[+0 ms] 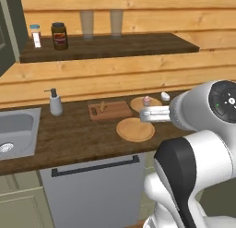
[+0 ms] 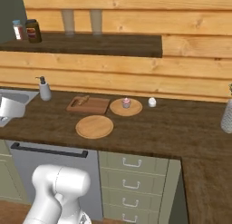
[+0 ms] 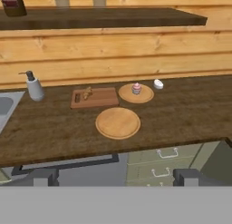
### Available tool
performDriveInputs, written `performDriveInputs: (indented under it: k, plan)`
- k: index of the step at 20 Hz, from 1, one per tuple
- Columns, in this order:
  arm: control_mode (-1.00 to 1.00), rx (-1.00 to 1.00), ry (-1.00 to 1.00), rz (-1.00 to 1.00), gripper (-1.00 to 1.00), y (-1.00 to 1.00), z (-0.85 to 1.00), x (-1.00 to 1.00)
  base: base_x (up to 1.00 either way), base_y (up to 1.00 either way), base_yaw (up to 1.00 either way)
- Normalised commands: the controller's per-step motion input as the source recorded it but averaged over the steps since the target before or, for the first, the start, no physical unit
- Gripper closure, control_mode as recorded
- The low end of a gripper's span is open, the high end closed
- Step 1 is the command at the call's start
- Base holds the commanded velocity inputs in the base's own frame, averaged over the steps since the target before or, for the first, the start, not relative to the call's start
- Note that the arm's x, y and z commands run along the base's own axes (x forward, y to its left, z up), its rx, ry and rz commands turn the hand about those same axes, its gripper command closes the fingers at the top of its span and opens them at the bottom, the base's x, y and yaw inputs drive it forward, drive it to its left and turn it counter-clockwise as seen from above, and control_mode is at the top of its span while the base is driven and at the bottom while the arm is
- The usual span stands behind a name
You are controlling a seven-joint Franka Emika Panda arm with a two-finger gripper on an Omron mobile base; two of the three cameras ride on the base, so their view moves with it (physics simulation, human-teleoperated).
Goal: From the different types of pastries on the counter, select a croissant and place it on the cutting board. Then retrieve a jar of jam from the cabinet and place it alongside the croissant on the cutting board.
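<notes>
The gripper (image 3: 115,177) stands wide open, its two dark fingertips (image 3: 41,176) far apart at the bottom of the hand view, with nothing between them and touching nothing. It hangs back from the counter (image 3: 190,114), out over the front edge and above the base cabinets.

The croissant (image 3: 87,92) lies on the cutting board (image 3: 97,98), toward the board's left end beside the dark handle slot. Seen from the hand, the board sits at about 11 o'clock from the middle of the picture, flat on the counter near the wooden wall.

Two round wooden plates lie close by. The far plate (image 3: 136,94), at about 3 o'clock from the board and just beside it, carries the cupcake (image 3: 136,88) with pink frosting, upright near its centre. The near plate (image 3: 118,123), at about 5 o'clock from the board, is bare. A small white dish (image 3: 158,84) rests on the counter at 2 o'clock from the cupcake plate, apart from it.

A soap dispenser (image 3: 33,88) stands at 9 o'clock from the board, next to the sink (image 1: 18,130) at the left end of the counter.

On the dark wall shelf (image 1: 110,46) above, a dark brown jar (image 1: 59,36) with a black lid stands near the left end, a small shaker (image 1: 35,35) just to its left, and two tall pale glasses (image 1: 87,23) further right. The edge of the grey-green cabinet (image 1: 8,33) shows at the far left in the left base view.
</notes>
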Motion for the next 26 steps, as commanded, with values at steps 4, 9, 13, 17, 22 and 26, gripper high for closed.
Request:
performDriveInputs:
  k: [4,9,13,17,22,26]
  plan:
    - [1.00,0.00,0.00,0.00,-1.00,0.00,0.00,0.00,-0.74,0.00,-0.02]
    - [1.00,0.00,0.00,0.00,-1.00,0.00,0.00,0.00,-0.86,0.00,-0.01]
    - [1.00,0.00,0.00,0.00,-1.00,0.00,0.00,0.00,-0.53,0.04,-0.04]
    - [1.00,0.00,0.00,0.00,-1.00,0.00,0.00,0.00,-0.30,0.23,-0.11]
    - [1.00,0.00,0.00,0.00,-1.00,0.00,0.00,0.00,-0.63,0.29,-0.10]
    - [1.00,0.00,0.00,0.00,-1.00,0.00,0.00,0.00,-0.79,0.24,-0.06]
